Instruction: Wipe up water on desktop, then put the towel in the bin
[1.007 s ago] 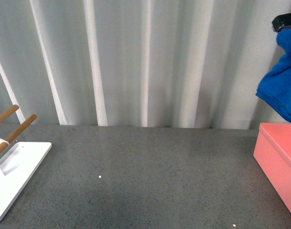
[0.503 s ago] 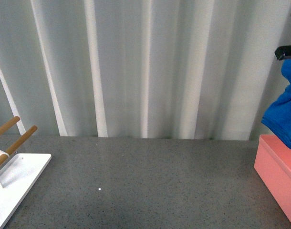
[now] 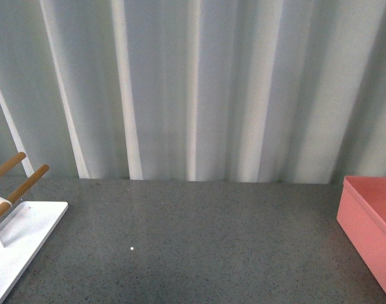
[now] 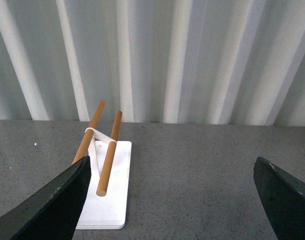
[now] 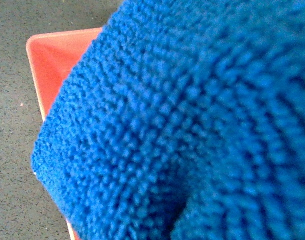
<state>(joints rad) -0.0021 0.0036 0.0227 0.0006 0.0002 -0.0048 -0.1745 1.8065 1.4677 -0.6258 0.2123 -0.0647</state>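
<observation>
The blue fluffy towel (image 5: 192, 125) fills nearly all of the right wrist view. My right gripper is shut on it, and its fingers are hidden behind the cloth. A corner of the salmon-pink bin (image 5: 57, 55) shows under the towel, with the speckled grey desktop (image 5: 12, 125) beside it. In the front view the bin (image 3: 370, 221) stands at the right edge of the desktop (image 3: 199, 240); neither the towel nor any arm shows there. My left gripper (image 4: 171, 162) hangs open over bare desktop, with nothing between its dark fingers (image 4: 57, 200).
A flat white stand (image 3: 22, 228) with wooden rods (image 4: 110, 160) stands at the left of the desktop, just beyond my left gripper's finger. A pale folded curtain (image 3: 193, 88) closes the back.
The towel and the right gripper, hanging at the front view's right edge above the bin, have moved right and out of that view.
</observation>
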